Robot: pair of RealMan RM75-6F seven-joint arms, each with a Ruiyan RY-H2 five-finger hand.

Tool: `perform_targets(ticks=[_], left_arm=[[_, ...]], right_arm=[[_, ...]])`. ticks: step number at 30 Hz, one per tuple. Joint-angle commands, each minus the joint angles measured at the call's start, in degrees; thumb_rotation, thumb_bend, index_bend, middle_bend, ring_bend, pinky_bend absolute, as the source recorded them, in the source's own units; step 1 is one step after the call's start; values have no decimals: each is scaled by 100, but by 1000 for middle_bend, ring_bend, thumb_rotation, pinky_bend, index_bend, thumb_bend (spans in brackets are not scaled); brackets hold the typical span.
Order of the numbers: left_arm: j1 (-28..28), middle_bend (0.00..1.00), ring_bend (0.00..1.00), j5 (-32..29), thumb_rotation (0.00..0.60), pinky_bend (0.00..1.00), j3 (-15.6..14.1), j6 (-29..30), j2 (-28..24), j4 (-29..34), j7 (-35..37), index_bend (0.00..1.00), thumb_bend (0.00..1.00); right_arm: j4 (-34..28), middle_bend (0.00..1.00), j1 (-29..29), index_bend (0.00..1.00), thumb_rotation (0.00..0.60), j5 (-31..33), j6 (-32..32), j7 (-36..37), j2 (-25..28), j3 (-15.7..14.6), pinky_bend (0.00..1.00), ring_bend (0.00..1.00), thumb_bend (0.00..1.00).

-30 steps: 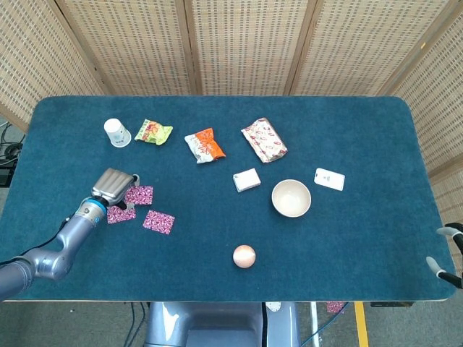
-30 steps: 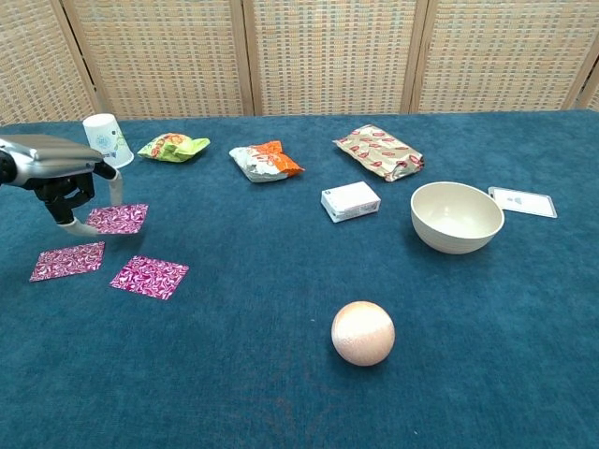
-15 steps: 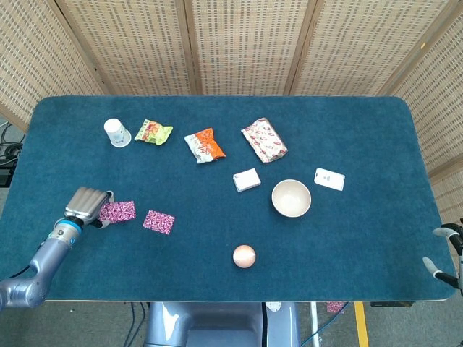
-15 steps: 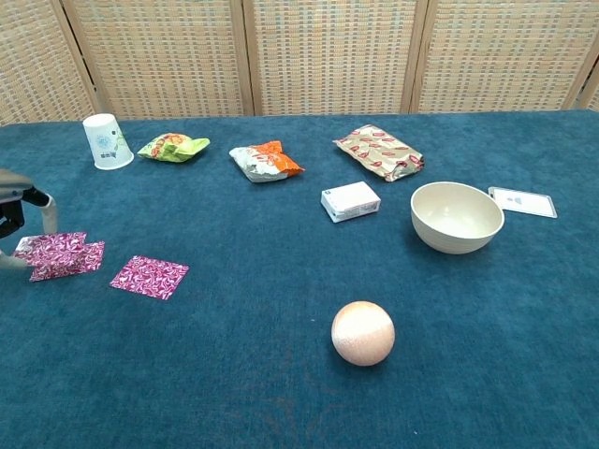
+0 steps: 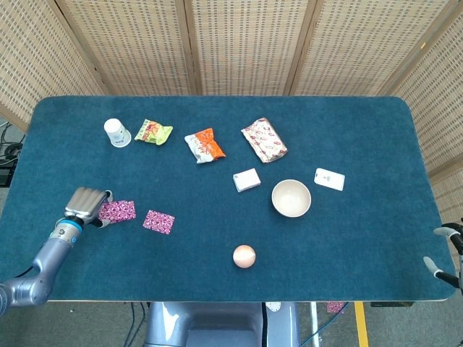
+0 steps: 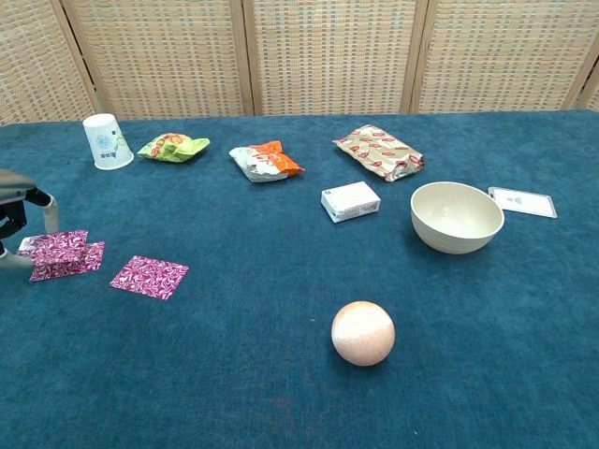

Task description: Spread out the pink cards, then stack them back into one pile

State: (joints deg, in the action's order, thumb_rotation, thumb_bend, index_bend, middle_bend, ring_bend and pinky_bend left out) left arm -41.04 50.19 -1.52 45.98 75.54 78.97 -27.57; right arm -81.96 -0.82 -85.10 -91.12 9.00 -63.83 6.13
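Two pink patterned cards (image 5: 118, 210) lie overlapped at the front left of the blue table (image 5: 217, 238); the chest view shows the pair (image 6: 64, 254) near its left edge. A third pink card (image 5: 158, 221) lies flat by itself just to their right, also in the chest view (image 6: 149, 277). My left hand (image 5: 85, 203) hangs over the left end of the overlapped pair, fingertips down on the upper card, pinching its left end. My right hand (image 5: 444, 251) shows only at the head view's right edge, beyond the table, fingers apart and empty.
Along the back stand a paper cup (image 5: 116, 132), a green snack bag (image 5: 153, 131), an orange bag (image 5: 205, 144) and a patterned packet (image 5: 264, 139). Mid-table are a white box (image 5: 247, 179), a cream bowl (image 5: 291, 197) and a white card (image 5: 329, 178). A peach ball (image 5: 244, 256) sits near the front.
Over the last second my left hand drew the upper pink card toward the front left onto another card. Since half a second ago it has barely moved, its fingers rising slightly.
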Motion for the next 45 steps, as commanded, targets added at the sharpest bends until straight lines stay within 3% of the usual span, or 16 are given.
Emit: perform_targets(ticks=[1, 15, 35, 45], left_arm=[[-41, 814, 792, -28, 524, 678, 27, -55, 68, -74, -28, 420, 259], [-105, 814, 791, -108, 521, 678, 34, -156, 224, -203, -126, 419, 251], [-91, 814, 792, -121, 521, 678, 42, -53, 250, -181, -197, 331, 196], [-109, 812, 792, 501, 522, 678, 159, 76, 38, 280, 109, 298, 182]], right_arm=[[-17, 319, -5, 348, 600, 11, -2, -9, 18, 3, 139, 162, 234], [-44, 319, -46, 348, 600, 19, -57, -35, 40, -8, 139, 162, 234], [-22, 319, -63, 348, 600, 17, -112, -19, 45, 14, 139, 162, 234], [-66, 319, -72, 348, 600, -2, -139, -66, 52, 10, 139, 162, 234]])
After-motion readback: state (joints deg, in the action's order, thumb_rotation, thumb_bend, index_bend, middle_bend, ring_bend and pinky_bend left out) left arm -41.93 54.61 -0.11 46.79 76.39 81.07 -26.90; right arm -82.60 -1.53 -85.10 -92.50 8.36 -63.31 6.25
